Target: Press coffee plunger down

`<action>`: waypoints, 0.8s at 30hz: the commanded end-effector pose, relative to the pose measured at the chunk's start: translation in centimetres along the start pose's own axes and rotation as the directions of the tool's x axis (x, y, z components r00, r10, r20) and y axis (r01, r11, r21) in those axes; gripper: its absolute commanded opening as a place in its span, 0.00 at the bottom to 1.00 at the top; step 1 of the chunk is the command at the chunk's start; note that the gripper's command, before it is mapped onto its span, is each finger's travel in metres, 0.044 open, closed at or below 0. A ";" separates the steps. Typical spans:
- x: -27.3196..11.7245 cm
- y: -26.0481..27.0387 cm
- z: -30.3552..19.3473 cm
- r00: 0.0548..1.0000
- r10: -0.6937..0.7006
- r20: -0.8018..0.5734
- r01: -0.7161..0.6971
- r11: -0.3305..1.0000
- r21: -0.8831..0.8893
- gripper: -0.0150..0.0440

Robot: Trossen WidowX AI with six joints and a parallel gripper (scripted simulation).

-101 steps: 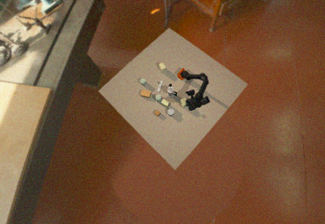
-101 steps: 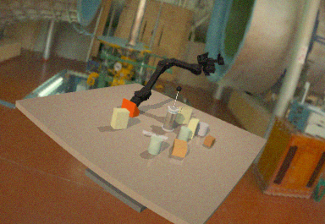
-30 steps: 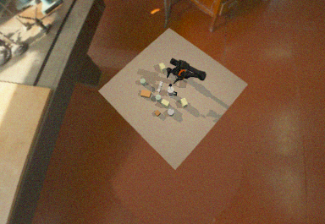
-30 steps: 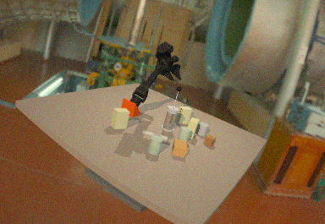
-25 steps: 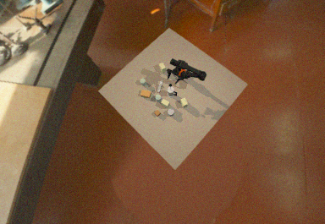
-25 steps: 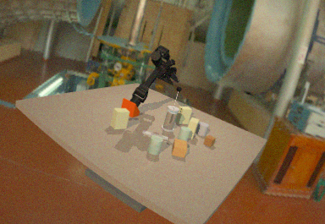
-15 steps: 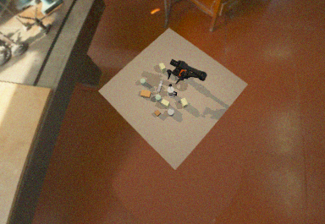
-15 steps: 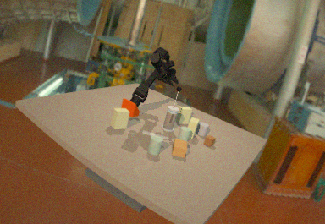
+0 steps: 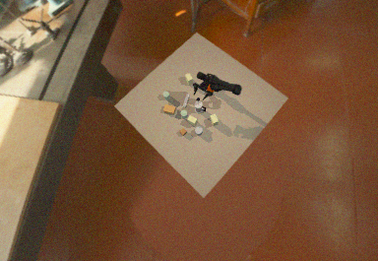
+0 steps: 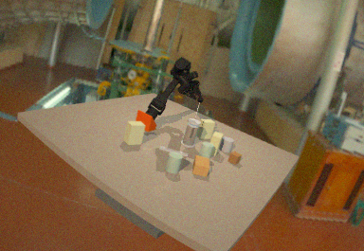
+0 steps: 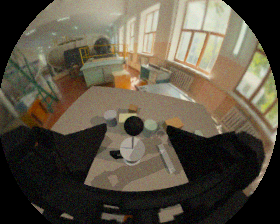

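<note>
Small blocks (image 10: 201,166) crowd the coffee press (image 10: 191,132), room above its plunger knob (image 11: 131,125)
</note>
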State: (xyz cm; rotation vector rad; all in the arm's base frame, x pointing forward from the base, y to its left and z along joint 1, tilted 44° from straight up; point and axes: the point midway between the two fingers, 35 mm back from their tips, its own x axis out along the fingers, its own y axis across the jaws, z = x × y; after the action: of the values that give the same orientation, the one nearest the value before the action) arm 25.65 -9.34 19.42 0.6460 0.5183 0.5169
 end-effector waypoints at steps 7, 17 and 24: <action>1.5 0.5 0.2 1.000 0.012 0.011 -0.012 1.000 0.002 1.00; 1.6 0.5 0.2 1.000 0.013 0.012 -0.013 1.000 0.002 0.64; 1.6 0.5 0.2 1.000 0.013 0.012 -0.013 1.000 0.002 0.47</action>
State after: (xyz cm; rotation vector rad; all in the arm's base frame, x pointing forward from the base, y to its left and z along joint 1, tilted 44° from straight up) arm 26.85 -8.14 19.39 0.6507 0.5053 0.5248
